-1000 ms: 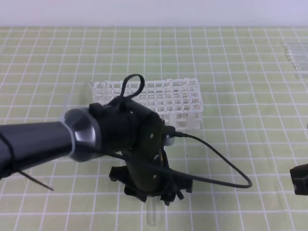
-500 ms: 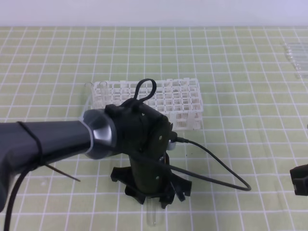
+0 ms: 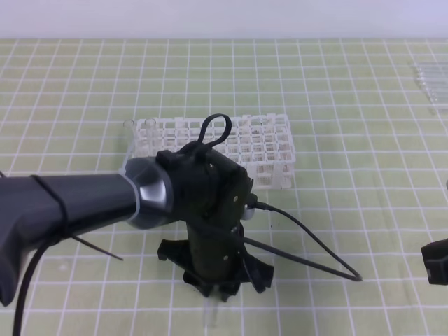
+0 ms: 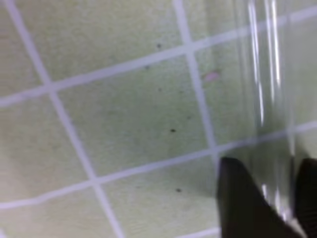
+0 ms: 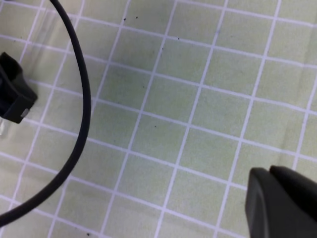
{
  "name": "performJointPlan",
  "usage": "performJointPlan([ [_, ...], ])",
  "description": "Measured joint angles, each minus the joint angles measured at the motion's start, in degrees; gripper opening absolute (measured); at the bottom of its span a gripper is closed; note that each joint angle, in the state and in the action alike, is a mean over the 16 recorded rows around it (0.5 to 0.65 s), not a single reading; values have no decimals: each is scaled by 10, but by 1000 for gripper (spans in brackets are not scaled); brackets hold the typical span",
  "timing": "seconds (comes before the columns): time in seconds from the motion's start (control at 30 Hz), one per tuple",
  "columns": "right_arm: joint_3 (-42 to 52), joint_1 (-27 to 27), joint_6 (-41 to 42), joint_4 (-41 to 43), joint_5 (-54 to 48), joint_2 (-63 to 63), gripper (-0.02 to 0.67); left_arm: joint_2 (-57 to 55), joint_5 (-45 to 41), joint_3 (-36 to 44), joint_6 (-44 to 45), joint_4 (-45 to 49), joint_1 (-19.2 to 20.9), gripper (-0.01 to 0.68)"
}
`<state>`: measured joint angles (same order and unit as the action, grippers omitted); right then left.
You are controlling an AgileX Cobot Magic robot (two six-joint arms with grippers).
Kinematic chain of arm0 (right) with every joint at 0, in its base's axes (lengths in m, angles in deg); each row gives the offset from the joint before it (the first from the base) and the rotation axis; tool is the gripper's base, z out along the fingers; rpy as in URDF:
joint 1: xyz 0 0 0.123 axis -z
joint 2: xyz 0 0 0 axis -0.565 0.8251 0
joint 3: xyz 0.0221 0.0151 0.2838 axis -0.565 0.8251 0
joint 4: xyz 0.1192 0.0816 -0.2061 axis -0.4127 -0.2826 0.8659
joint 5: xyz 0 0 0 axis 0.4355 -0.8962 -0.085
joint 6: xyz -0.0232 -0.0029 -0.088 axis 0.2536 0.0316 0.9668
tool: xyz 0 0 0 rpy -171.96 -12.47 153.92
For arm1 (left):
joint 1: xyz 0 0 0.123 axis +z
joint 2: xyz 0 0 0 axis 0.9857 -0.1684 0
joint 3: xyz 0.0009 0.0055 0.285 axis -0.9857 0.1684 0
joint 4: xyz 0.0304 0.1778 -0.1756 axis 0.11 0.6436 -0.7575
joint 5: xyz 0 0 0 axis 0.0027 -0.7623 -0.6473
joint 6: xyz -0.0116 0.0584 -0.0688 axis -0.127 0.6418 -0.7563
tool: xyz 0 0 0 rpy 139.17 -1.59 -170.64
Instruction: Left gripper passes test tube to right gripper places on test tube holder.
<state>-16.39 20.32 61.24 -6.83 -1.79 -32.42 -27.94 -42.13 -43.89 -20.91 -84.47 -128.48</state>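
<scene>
Gripping the test tube — left hand fingers — closed

Test tube of clear, glossy glass streaked with highlights, left gripper cased in matt black plastic, test tube holder of smooth white translucent plastic, mat finished matt green, cable sheathed in smooth black rubber

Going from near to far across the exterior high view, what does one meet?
Test tube → left pincer → test tube holder → spare tubes at the far right edge.
</scene>
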Motion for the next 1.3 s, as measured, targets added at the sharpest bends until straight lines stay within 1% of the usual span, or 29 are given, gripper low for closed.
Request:
performJointPlan([
  [0.2,0,0,0,0,0,0,-1,0,-14,1,21,4,0,10],
  [0.43,0,0,0,0,0,0,-1,2,-21,2,65,7,0,6],
  [0.7,0,0,0,0,-1,-1,-1,36,-22,2,108,11,-5,7],
  [0.9,-6,0,0,-2,0,-5,-1,106,-11,13,116,17,-9,6],
  [1.07,-20,0,4,-15,0,-8,-1,186,13,38,115,33,-10,6],
  [1.17,-32,0,15,-35,1,-10,-1,239,38,64,107,52,-11,6],
  [1.3,-50,0,49,-87,6,-10,-1,306,90,117,87,85,-8,7],
])
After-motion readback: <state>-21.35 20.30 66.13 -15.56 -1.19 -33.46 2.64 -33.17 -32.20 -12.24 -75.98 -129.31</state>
